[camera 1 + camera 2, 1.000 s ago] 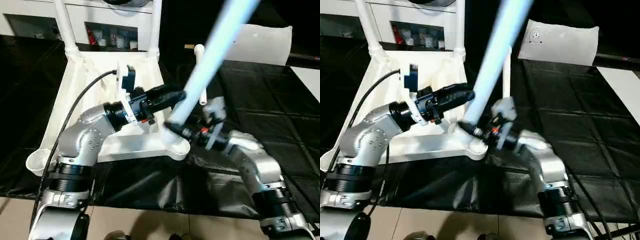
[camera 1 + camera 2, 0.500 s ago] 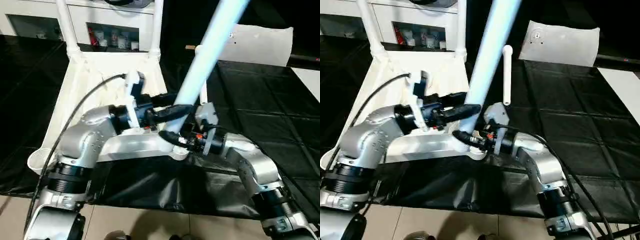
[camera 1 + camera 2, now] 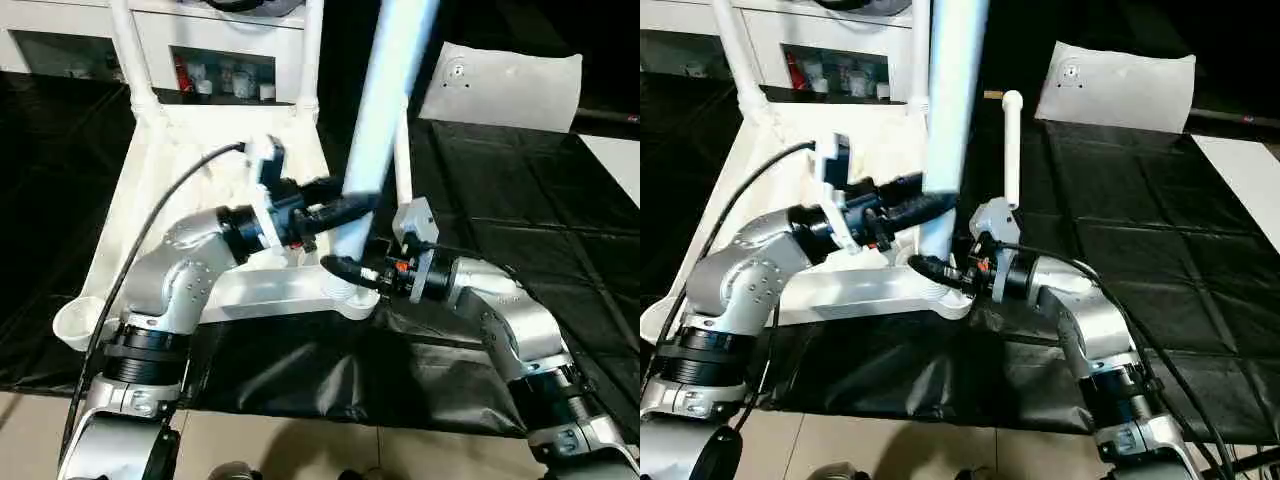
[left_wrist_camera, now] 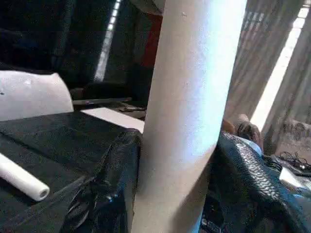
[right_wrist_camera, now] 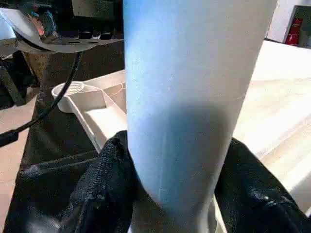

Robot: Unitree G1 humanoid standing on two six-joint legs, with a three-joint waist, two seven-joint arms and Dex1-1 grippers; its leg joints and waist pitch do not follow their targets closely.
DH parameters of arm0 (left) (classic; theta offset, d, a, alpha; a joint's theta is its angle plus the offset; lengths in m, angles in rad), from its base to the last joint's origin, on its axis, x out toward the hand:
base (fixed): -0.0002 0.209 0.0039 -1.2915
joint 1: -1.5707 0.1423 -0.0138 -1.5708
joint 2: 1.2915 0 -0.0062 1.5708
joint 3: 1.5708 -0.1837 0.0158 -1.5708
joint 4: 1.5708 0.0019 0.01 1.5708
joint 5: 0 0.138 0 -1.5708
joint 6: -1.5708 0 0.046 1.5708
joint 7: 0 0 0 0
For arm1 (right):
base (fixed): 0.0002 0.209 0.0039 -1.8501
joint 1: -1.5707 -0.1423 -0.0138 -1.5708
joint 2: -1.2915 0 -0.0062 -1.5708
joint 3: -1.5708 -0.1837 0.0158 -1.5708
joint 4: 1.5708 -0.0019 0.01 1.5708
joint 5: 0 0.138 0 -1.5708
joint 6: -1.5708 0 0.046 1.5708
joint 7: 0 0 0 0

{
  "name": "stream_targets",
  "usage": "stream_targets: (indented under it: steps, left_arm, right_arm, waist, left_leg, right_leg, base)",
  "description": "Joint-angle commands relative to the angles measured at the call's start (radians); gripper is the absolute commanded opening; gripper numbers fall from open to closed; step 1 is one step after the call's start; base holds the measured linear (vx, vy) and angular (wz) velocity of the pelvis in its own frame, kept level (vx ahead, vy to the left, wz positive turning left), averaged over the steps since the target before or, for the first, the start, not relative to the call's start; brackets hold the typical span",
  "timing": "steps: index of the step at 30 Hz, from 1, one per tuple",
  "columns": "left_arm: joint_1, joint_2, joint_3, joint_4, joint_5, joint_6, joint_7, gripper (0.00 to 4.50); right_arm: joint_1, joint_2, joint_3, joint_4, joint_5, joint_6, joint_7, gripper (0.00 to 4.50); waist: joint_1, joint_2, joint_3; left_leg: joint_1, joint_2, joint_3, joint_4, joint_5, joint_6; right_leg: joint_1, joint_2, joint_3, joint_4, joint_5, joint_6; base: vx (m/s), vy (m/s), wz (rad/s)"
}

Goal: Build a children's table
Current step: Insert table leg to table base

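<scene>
The white tabletop [image 3: 180, 170] lies upside down on the black mat. Two legs [image 3: 125, 45] [image 3: 313, 50] stand in its far corner sockets. A third leg [image 3: 385, 90] stands almost upright with its foot in the near right socket [image 3: 355, 295]. My left gripper [image 3: 345, 208] is half open around this leg a little above the socket, its fingers [image 4: 112, 184] on both sides. My right gripper [image 3: 345, 268] is shut on the same leg lower down, just over the socket, fingers [image 5: 104, 194] hugging it. A fourth leg [image 3: 1011, 150] lies loose on the mat behind my right arm.
The near left socket [image 3: 75, 325] is open at the mat's edge. A white pillow-like slab [image 3: 500, 85] lies at the back right. A white cabinet [image 3: 220, 40] with dark compartments stands behind the tabletop. Black sheeting [image 3: 520, 210] covers the floor to the right.
The held leg has swung from a strong rightward tilt to nearly upright over the near right socket. My left gripper has opened a little around it; my right gripper has dropped toward its base.
</scene>
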Motion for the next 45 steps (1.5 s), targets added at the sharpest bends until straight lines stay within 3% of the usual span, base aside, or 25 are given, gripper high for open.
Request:
stream_targets:
  steps: [1, 6, 7, 13, 16, 21, 33, 34, 39, 45]
  left_arm:
    - [-0.032, -0.012, 0.019, -0.007, 0.004, 0.021, 0.079, 1.97]
    - [-0.023, -0.005, -0.006, -0.045, 0.023, 0.026, 0.086, 1.97]
    - [-0.023, -0.003, -0.010, -0.048, 0.028, 0.024, 0.084, 1.97]
    - [-0.023, 0.033, -0.065, -0.093, 0.061, 0.020, 0.038, 1.91]
    - [-0.024, 0.037, -0.070, -0.102, 0.061, 0.022, 0.034, 1.90]
    - [-0.034, 0.039, -0.073, -0.101, 0.061, 0.017, 0.027, 1.89]
    - [-0.048, 0.047, -0.084, -0.109, 0.049, 0.004, -0.003, 1.89]
    - [-0.048, 0.047, -0.084, -0.110, 0.047, 0.006, -0.004, 1.89]
    - [-0.050, 0.049, -0.091, -0.116, 0.037, 0.009, -0.018, 1.88]
    - [-0.055, 0.043, -0.088, -0.117, 0.032, 0.008, -0.023, 1.86]
  right_arm:
    - [-0.015, 0.000, 0.016, -0.016, -0.018, -0.012, -0.003, 1.91]
    - [-0.026, 0.004, 0.006, -0.022, -0.001, 0.012, -0.011, 1.91]
    - [-0.027, 0.004, 0.003, -0.022, 0.005, 0.021, -0.008, 2.47]
    - [-0.052, 0.026, -0.038, -0.030, 0.078, 0.129, -0.025, 2.96]
    - [-0.060, 0.014, -0.024, -0.030, 0.077, 0.150, -0.010, 3.00]
    - [-0.063, -0.003, 0.002, -0.023, 0.060, 0.184, -0.001, 3.00]
    - [-0.062, -0.016, -0.006, -0.042, 0.107, 0.287, 0.011, 3.00]
    - [-0.061, -0.015, -0.008, -0.043, 0.109, 0.290, 0.011, 2.72]
    - [-0.065, -0.007, -0.015, -0.044, 0.116, 0.301, 0.009, 2.35]
    - [-0.064, 0.000, -0.021, -0.041, 0.133, 0.307, 0.015, 2.13]
  waist:
    - [-0.001, 0.000, -0.077]
    - [-0.002, -0.004, -0.076]
    - [-0.003, -0.005, -0.076]
    - [-0.004, -0.004, -0.077]
    - [-0.003, -0.003, -0.077]
    - [-0.002, -0.004, -0.076]
    - [-0.001, -0.002, -0.079]
    - [-0.001, -0.002, -0.079]
    - [-0.001, -0.002, -0.079]
    - [-0.001, -0.001, -0.078]
  left_leg:
    - [0.001, 0.090, -0.028, -0.065, -0.025, 0.081]
    - [0.000, 0.089, -0.027, -0.065, -0.031, 0.077]
    - [-0.002, 0.088, -0.028, -0.065, -0.031, 0.078]
    - [0.001, 0.089, -0.029, -0.066, -0.020, 0.078]
    - [0.001, 0.090, -0.028, -0.065, -0.015, 0.074]
    - [-0.001, 0.086, -0.027, -0.064, -0.022, 0.065]
    - [0.000, 0.087, -0.027, -0.063, -0.011, 0.062]
    - [0.000, 0.087, -0.028, -0.063, -0.013, 0.062]
    - [0.000, 0.088, -0.029, -0.063, -0.015, 0.057]
    - [0.000, 0.088, -0.028, -0.063, -0.023, 0.051]
  right_leg:
    - [0.064, -0.105, 0.065, -0.062, -0.161, -0.213]
    - [0.065, -0.105, 0.065, -0.064, -0.183, -0.204]
    - [0.067, -0.105, 0.065, -0.064, -0.189, -0.201]
    - [0.063, -0.104, 0.065, -0.063, -0.196, -0.190]
    - [0.063, -0.104, 0.064, -0.061, -0.178, -0.198]
    - [0.066, -0.104, 0.065, -0.063, -0.188, -0.193]
    - [0.067, -0.104, 0.064, -0.060, -0.167, -0.198]
    - [0.066, -0.104, 0.064, -0.060, -0.167, -0.199]
    - [0.067, -0.105, 0.064, -0.060, -0.169, -0.197]
    - [0.066, -0.105, 0.064, -0.061, -0.181, -0.194]
  base:
    - [0.000, 0.000, 0.00]
    - [0.000, 0.000, 0.00]
    - [0.000, 0.000, 0.00]
    - [0.000, 0.000, 0.00]
    - [0.000, 0.000, 0.00]
    - [0.000, 0.000, 0.00]
    - [0.000, 0.000, 0.00]
    - [0.000, 0.000, 0.00]
    - [0.000, 0.000, 0.00]
    - [0.000, 0.000, 0.00]
